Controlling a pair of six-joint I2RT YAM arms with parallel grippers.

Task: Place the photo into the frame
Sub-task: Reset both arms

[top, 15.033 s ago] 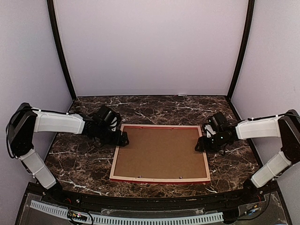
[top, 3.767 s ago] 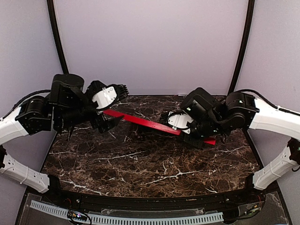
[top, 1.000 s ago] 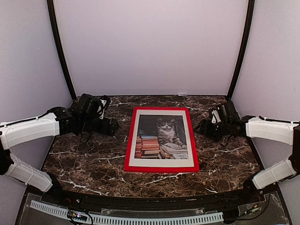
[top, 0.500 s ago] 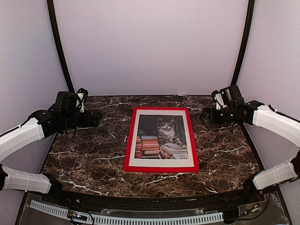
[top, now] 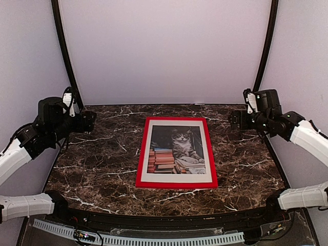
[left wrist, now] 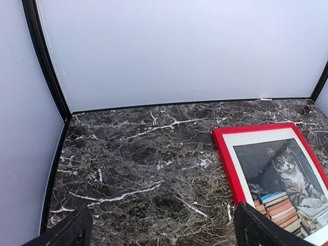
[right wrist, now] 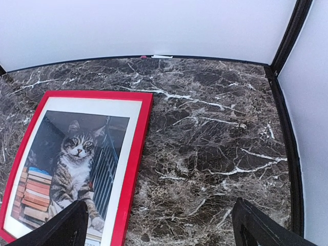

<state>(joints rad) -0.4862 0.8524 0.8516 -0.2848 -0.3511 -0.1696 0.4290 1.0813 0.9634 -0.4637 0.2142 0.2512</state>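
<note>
The red frame (top: 144,154) lies flat and face up in the middle of the marble table, with the cat photo (top: 177,151) behind a white mat inside it. It also shows in the left wrist view (left wrist: 225,159) and the right wrist view (right wrist: 134,159). My left gripper (top: 88,120) is raised at the far left, open and empty, well clear of the frame; in its wrist view (left wrist: 161,233) only bare marble lies between the fingertips. My right gripper (top: 234,119) is raised at the far right, open and empty, its wrist view (right wrist: 161,228) showing marble beside the frame's edge.
Pale walls with black corner posts (top: 64,56) close in the table at the back and sides. Dark marble (top: 97,164) surrounds the frame on all sides.
Both arms have drawn back and risen away from the frame, left arm toward the left wall, right arm toward the right wall. The frame has not moved.
</note>
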